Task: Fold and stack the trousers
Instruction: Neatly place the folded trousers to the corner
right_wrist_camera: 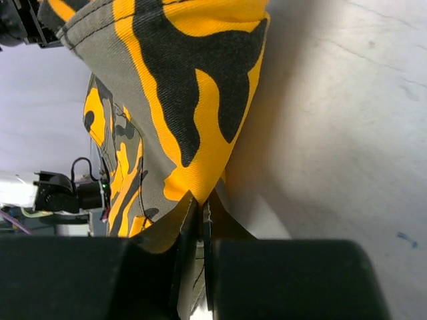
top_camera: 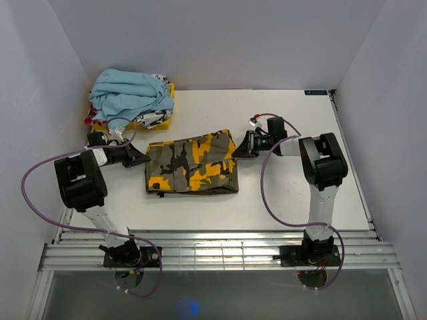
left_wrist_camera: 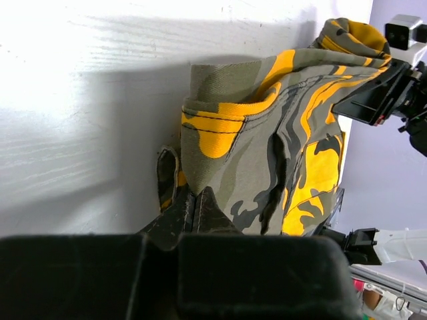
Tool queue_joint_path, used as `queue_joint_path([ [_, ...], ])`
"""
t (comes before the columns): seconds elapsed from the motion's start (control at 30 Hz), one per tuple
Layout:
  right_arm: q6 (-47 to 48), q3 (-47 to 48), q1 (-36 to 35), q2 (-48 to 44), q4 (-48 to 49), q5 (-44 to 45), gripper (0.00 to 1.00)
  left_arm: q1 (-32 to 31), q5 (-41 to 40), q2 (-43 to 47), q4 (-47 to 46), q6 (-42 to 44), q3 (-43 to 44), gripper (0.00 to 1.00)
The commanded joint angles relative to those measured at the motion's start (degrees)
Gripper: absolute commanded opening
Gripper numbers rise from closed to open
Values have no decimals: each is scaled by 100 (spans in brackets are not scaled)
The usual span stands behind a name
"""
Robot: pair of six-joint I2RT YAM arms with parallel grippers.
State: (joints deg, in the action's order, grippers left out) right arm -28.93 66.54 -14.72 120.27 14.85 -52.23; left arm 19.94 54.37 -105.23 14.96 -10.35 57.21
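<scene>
The camouflage trousers [top_camera: 191, 162], olive with yellow-orange and black blotches, lie folded into a rough rectangle in the middle of the white table [top_camera: 287, 193]. My left gripper [top_camera: 142, 159] is at their left edge, and in the left wrist view its jaws [left_wrist_camera: 190, 200] are shut on the trousers [left_wrist_camera: 267, 133] there. My right gripper [top_camera: 235, 150] is at the right edge. In the right wrist view its jaws [right_wrist_camera: 203, 203] pinch the trousers' [right_wrist_camera: 180, 87] yellow edge, which rises off the table.
A heap of other clothes sits at the back left: a light blue garment [top_camera: 130, 93] on top of a yellow and white printed one [top_camera: 159, 117]. Grey walls close in the table on three sides. A slatted rail [top_camera: 220, 250] runs along the near edge.
</scene>
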Motion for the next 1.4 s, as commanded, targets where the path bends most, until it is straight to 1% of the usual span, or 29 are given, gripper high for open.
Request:
queue_joint_path([
  [0.0,561,51,127,-390,-420,231,10,291,-251,135,-90,261,9,0],
  [0.03,738,139,119,-381,-665,231,21,291,-286,73,-64,253,27,0],
  [0.07,905,227,110,-390,-1112,283,44,291,-313,21,-46,244,44,0],
  [0.1,1115,254,118,-486,-1142,292,47,291,-278,-58,-37,253,62,0],
  [0.17,1275,271,127,-670,-1134,275,49,299,-208,-68,-142,235,89,0],
  [0.23,1407,376,119,-934,-1116,161,45,299,-146,-103,-213,156,123,0],
  [0.33,1425,771,66,-1137,-985,-49,46,299,-93,-243,-143,165,229,0],
  [0.43,1451,1325,-197,-1058,-861,-234,42,299,-172,-322,-29,278,290,0],
  [0.47,1434,1657,-389,-971,-879,-287,42,299,-216,-357,-2,314,308,0],
  [0.53,1373,1931,-575,-629,-818,-419,41,299,-234,-384,16,306,317,0],
  [0.57,1285,2028,-741,-497,-765,-385,35,299,-234,-376,7,279,317,0],
  [0.63,1110,2196,-874,-58,-528,-315,28,299,-208,-367,-98,209,299,0],
  [0.73,451,2293,-989,628,235,-245,27,308,-181,-367,-151,130,300,0],
  [0.77,223,2310,-989,821,690,-227,33,300,-164,-358,-169,112,291,0],
  [0.8,-14,2467,-989,1206,799,-183,38,300,-155,-332,-178,112,282,0],
  [0.83,18,2556,-989,1366,800,-122,40,299,-181,-323,-169,112,273,0],
  [0.87,132,2644,-1006,1507,748,-51,43,299,-207,-305,-169,121,273,0],
  [0.9,290,2731,-1006,1726,434,219,47,299,-260,-270,-186,138,264,0],
  [0.93,509,2837,-1006,1806,335,317,55,308,-295,-244,-195,130,221,0],
  [0.97,589,2855,-989,1903,256,388,66,300,-321,-235,-204,138,212,0],
  [1.03,616,2855,-963,1904,220,345,71,308,-322,-252,-204,165,185,0],
  [1.07,599,2864,-936,1773,211,293,77,308,-322,-261,-161,182,194,0],
  [1.13,660,2882,-936,1527,11,135,84,326,-165,-244,-90,278,272,11],
  [1.17,773,2899,-936,1361,-87,47,90,343,-68,-217,49,357,317,20],
  [1.2,835,2891,-936,1002,-210,-128,94,343,-15,-165,173,463,378,39],
  [1.27,1080,2760,-945,605,-658,-348,97,352,56,45,732,928,562,51],
  [1.3,1152,2654,-954,212,-798,-550,97,352,21,133,936,1077,598,59],
  [1.33,1248,2531,-971,16,-1122,-613,96,352,-5,221,1104,1444,607,62],
  [1.37,1371,2382,-997,-177,-1308,-657,94,352,-66,414,1419,1587,581,64],
])
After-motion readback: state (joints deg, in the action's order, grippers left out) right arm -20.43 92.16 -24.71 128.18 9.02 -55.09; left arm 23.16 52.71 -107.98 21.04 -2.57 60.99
